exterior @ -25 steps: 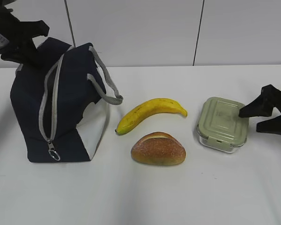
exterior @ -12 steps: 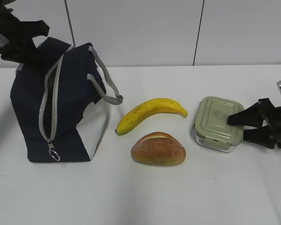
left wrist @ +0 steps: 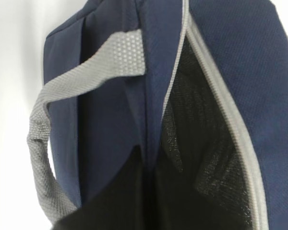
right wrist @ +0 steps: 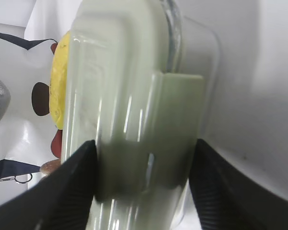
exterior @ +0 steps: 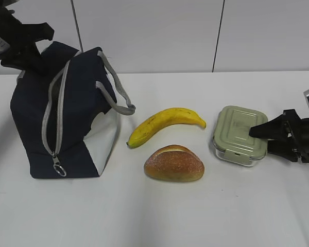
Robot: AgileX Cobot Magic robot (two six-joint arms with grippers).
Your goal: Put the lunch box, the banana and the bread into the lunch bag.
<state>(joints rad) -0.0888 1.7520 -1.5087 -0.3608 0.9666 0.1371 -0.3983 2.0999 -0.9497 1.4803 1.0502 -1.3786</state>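
Observation:
The navy lunch bag [exterior: 72, 118] stands at the left, its zipper parted along the top. My left gripper [exterior: 27, 50] is shut on the fabric at the bag's upper rear corner. In the left wrist view its dark fingers [left wrist: 110, 201] pinch the bag [left wrist: 105, 120] beside the open slit. The banana [exterior: 165, 122] and the bread [exterior: 174, 163] lie in the middle of the table. The green-lidded lunch box [exterior: 237, 135] rests on the table at the right. My right gripper [exterior: 262, 140] straddles its right end. Both pads lie against the lunch box [right wrist: 129, 96], and the gripper [right wrist: 141, 148] is closing on it.
A grey handle [exterior: 121, 100] hangs off the bag's right side toward the banana. The zipper's ring pull [exterior: 59, 169] sits low on the bag's front. A white wall rises behind the white table [exterior: 154, 216]. The banana [right wrist: 60, 81] shows past the box in the right wrist view.
My right gripper moved left from beside the lunch box onto its right end, nudging it slightly left, and its jaws narrowed onto it. The left gripper and bag stayed put.

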